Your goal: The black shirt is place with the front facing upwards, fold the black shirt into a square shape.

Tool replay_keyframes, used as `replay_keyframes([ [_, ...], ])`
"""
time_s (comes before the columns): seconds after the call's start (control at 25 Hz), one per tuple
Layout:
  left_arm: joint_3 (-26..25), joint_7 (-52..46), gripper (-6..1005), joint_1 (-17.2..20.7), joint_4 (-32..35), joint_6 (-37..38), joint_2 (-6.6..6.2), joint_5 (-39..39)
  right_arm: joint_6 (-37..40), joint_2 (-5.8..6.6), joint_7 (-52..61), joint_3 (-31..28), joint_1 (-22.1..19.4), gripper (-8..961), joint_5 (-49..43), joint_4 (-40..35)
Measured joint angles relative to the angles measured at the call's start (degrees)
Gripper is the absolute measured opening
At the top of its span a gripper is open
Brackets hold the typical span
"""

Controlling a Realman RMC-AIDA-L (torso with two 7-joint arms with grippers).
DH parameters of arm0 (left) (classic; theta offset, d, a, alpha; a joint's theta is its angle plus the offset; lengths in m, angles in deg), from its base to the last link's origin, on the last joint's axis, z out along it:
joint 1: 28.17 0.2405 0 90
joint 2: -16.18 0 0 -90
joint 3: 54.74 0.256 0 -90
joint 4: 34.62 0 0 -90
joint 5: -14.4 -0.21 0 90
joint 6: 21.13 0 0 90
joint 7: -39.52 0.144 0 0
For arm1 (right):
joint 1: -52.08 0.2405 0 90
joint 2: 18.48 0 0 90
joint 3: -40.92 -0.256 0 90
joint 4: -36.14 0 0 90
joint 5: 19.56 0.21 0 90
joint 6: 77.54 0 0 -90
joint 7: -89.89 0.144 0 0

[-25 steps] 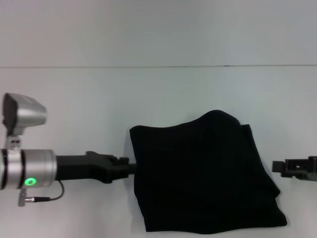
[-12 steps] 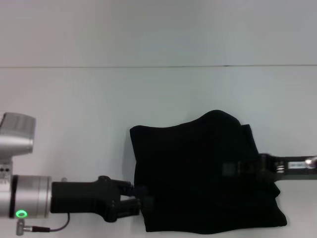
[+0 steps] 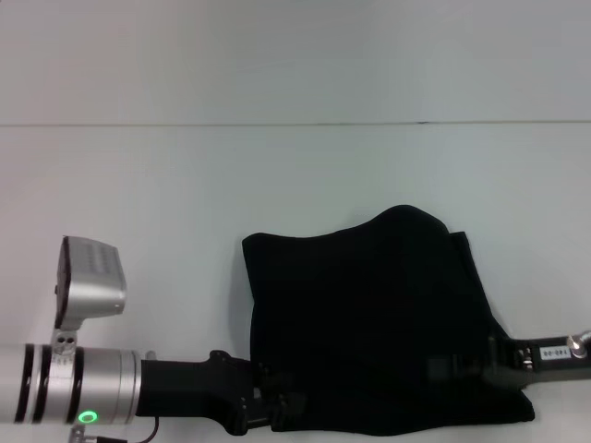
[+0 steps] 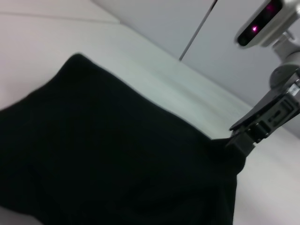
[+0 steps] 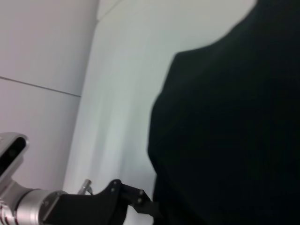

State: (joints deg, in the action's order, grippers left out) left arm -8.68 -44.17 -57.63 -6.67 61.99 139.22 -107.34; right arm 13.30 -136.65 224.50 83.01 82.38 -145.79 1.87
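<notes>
The black shirt (image 3: pixel 369 314) lies folded in a rough rectangle on the white table (image 3: pixel 166 194), right of centre; no lettering or label shows. My left gripper (image 3: pixel 282 409) reaches in low from the left and meets the shirt's near left corner. It also shows in the right wrist view, left gripper (image 5: pixel 145 204) against the edge of the black shirt (image 5: pixel 234 117). My right gripper (image 3: pixel 494 355) comes in from the right at the shirt's near right edge. In the left wrist view the right gripper (image 4: pixel 236 140) hovers above the black shirt (image 4: pixel 108 154).
The table's far edge (image 3: pixel 295 123) meets a pale wall behind. Bare white tabletop lies left of and beyond the shirt. The left arm's silver wrist with a green light (image 3: pixel 88 417) sits at the near left.
Both arms have moved toward the near edge of the table, and the right gripper has come in over the shirt's right side. The shirt keeps almost the same shape.
</notes>
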Motion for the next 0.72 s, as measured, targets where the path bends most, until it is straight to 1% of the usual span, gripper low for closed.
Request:
replay_keyframes([
  [0.28,0.4,-0.4,341,0.0,-0.6,-1.7,0.16,0.0,-2.2,0.97,-0.7,-0.2,-2.1,0,-0.7,-0.6],
  [0.52,0.5,-0.7,340,0.0,-1.0,-2.7,0.18,0.0,-2.3,1.11,-0.8,-0.2,-3.5,0,-2.7,-0.2],
  [0.72,0.5,-0.7,340,0.0,-1.4,-3.2,0.19,0.0,-3.1,1.49,-0.8,-0.3,-4.9,0,-2.8,-0.4],
])
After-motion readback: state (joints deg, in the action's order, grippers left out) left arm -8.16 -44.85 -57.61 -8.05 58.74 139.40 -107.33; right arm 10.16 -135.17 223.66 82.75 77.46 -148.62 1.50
